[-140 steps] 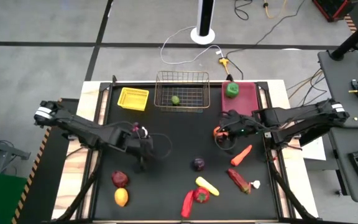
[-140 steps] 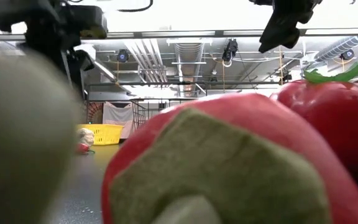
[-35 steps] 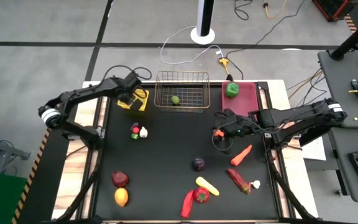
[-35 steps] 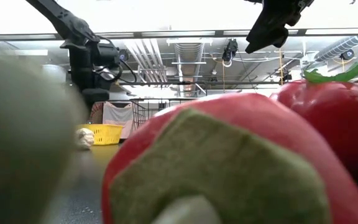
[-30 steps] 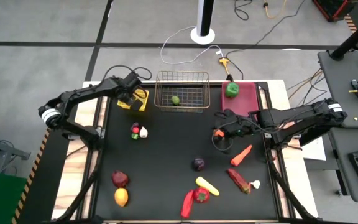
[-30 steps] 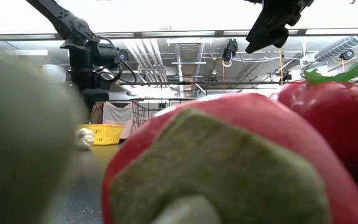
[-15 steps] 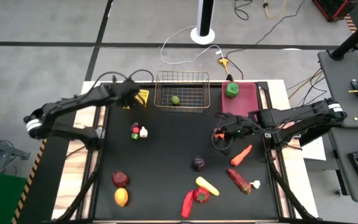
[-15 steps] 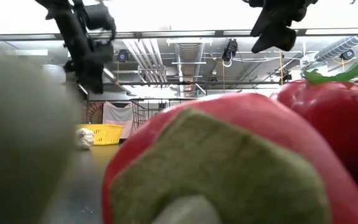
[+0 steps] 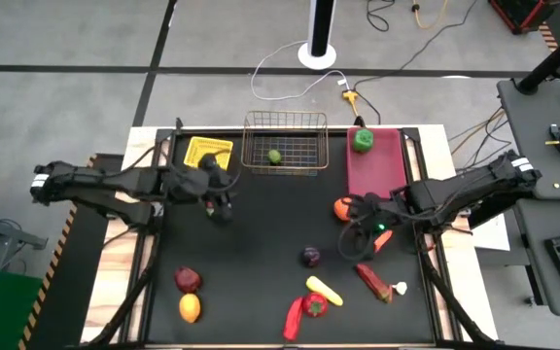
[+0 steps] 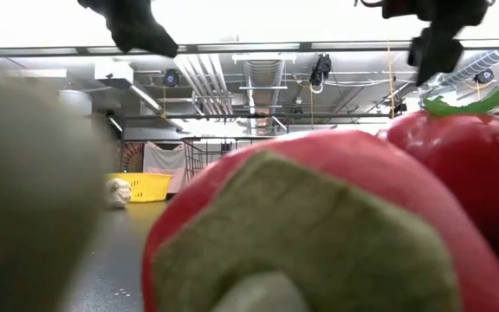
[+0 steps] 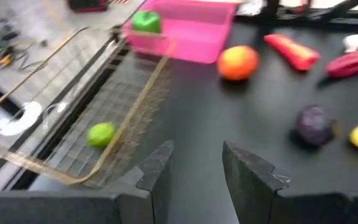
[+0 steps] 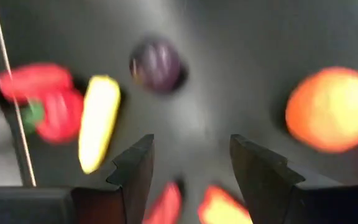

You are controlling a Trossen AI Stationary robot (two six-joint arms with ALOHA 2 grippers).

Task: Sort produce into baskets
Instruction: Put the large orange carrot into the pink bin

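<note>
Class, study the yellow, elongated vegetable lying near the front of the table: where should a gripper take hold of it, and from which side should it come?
Probably grip the yellow vegetable at its middle, coming straight down from above. It lies flat and slanted on the table, so the fingers should close across its narrow width, turned crosswise to its long axis. The red pepper sits close by its front end, so mid-body leaves more room for the fingers.

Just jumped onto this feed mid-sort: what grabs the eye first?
The produce scattered over the black table's near half: a purple ball, a yellow piece, red pieces and an orange. At the far edge stand a yellow tray, a wire basket holding a lime, and a pink bin with a green piece. Both open grippers, left and right, hold nothing.
</note>
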